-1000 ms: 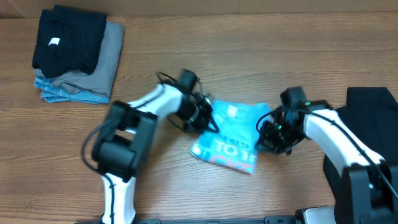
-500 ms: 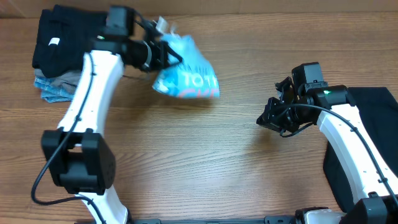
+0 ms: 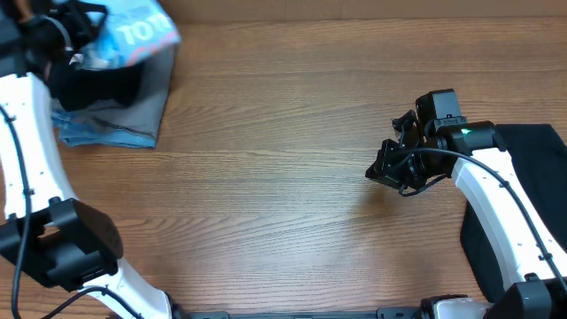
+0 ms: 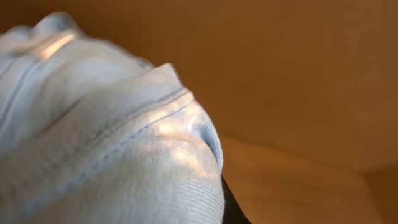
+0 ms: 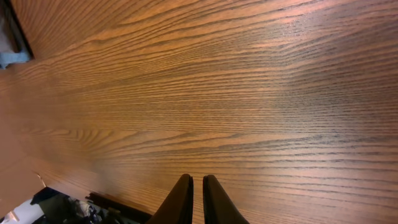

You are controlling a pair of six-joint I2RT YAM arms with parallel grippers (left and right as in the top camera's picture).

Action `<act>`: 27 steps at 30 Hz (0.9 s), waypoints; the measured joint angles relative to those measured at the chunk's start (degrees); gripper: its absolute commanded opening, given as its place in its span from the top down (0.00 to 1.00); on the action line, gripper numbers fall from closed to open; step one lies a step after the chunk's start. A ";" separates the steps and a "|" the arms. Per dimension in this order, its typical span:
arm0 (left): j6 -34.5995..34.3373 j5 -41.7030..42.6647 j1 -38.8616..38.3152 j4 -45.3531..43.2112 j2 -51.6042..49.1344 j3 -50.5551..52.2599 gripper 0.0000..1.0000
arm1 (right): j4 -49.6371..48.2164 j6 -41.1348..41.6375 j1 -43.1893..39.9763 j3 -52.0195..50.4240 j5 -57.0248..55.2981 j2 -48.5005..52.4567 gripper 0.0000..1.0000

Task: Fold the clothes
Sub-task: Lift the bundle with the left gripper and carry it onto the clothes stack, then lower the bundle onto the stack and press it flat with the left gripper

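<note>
Sky-blue T-shirt, bunched, its long axis roughly left-right and the lettered end pointing right, hangs over the folded stack at the worktop's far-left corner. The left gripper pinches it. The right gripper is closed and empty.

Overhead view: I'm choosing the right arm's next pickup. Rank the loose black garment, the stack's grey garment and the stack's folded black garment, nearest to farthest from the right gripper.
From the right gripper:
1. Loose black garment, at the right edge of the view.
2. Grey garment, far left, upper corner.
3. Folded black garment, further left, lying on the grey one.
</note>
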State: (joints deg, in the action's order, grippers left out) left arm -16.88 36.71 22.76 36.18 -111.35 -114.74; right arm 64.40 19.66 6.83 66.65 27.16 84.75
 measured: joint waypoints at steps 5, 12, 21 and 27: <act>-5.20 -4.24 1.36 -6.29 -3.08 -0.07 0.96 | 0.68 0.00 0.00 0.00 -0.02 0.00 0.90; -12.07 -11.72 1.33 -12.70 -10.99 -0.07 0.96 | 2.38 0.02 0.02 0.00 -0.04 0.00 0.90; -16.68 -18.34 1.33 -16.92 -13.57 -0.04 0.96 | 3.28 0.00 0.00 0.00 -0.04 0.00 0.90; -17.33 -20.24 1.33 -15.63 -13.60 -0.04 0.96 | 3.15 0.02 0.00 0.00 -0.02 0.00 0.90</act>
State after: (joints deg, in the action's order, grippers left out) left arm -34.22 16.47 24.10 20.56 -124.95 -114.78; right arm 67.55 19.68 6.83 66.65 27.14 84.75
